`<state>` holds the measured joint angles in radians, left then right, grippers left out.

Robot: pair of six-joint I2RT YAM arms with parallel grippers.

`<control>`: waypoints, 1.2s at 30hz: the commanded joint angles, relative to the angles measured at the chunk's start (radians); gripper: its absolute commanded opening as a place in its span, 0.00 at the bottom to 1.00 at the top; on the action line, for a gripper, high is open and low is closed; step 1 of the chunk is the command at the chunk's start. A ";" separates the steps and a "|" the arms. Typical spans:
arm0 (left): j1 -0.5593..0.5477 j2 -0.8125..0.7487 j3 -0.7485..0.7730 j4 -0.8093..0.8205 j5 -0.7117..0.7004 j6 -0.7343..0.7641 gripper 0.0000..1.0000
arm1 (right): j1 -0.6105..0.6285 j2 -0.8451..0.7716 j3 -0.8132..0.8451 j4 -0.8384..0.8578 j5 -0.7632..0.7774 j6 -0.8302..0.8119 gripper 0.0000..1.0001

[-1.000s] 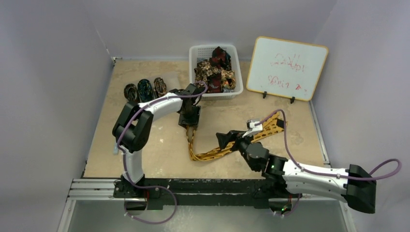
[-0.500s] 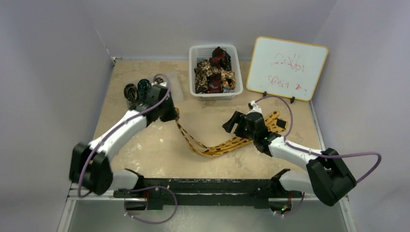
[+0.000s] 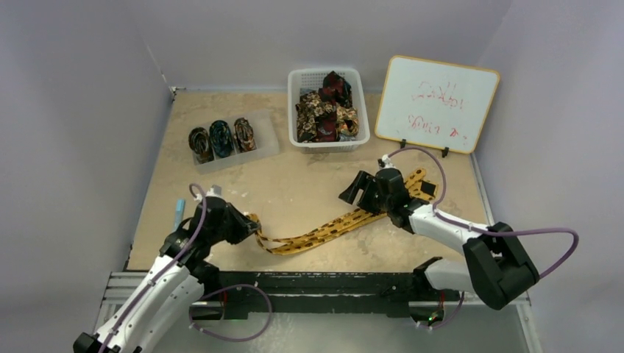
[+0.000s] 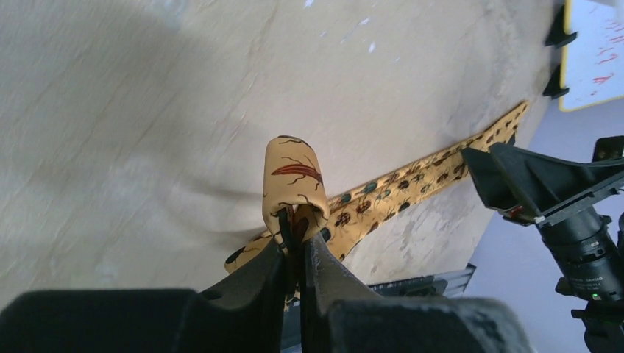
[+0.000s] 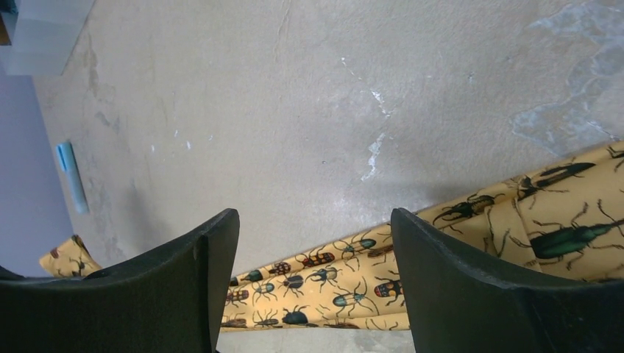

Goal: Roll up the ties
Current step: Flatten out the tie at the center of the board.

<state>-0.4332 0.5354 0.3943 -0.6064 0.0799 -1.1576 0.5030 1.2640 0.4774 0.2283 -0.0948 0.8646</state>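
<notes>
Top external view showed the yellow tie stretched across the near half of the table, running from the left gripper at the near left up to its wide end near the whiteboard. Left wrist view: jaws of the left gripper pinched almost fully together on the tie's narrow end, which was folded into a small loop sticking up past the fingertips; the rest of the tie trailed off over the table toward the right arm. Right wrist view: the right gripper had its jaws spread wide with the tie's beetle-print band between them, held low over the table, not gripping it. Three rolled ties sat side by side in a clear tray at the far left. Loose ties in dark red and brown were piled in a white basket at the far edge. Blue marker lay at the table's left edge, near the left arm.
</notes>
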 commanded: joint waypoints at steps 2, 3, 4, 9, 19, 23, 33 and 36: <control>-0.020 -0.075 -0.004 -0.206 0.066 -0.162 0.16 | -0.003 -0.065 0.039 -0.082 0.060 -0.028 0.78; -0.021 -0.083 0.000 -0.219 0.077 -0.167 0.23 | -0.003 -0.074 0.040 -0.076 0.041 -0.044 0.79; -0.021 -0.086 0.007 -0.236 0.083 -0.173 0.29 | -0.003 -0.083 0.040 -0.067 0.009 -0.073 0.80; -0.021 -0.078 0.172 -0.390 0.025 -0.151 0.55 | 0.001 -0.145 -0.009 0.151 -0.262 -0.275 0.84; -0.021 -0.074 0.410 -0.491 -0.140 -0.011 0.69 | 0.482 0.045 0.080 0.333 -0.206 -0.614 0.83; -0.021 -0.034 0.426 -0.504 -0.144 0.029 0.72 | 0.603 0.197 0.176 0.341 -0.208 -0.798 0.86; -0.021 0.020 0.440 -0.523 -0.147 0.060 0.77 | 0.754 0.434 0.293 0.498 -0.173 -0.904 0.86; -0.021 0.044 0.443 -0.535 -0.149 0.059 0.77 | 0.772 0.481 0.310 0.560 -0.082 -0.873 0.84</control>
<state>-0.4519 0.5507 0.7967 -1.1229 -0.0513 -1.1244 1.2522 1.7100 0.7460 0.6537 -0.2947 0.0067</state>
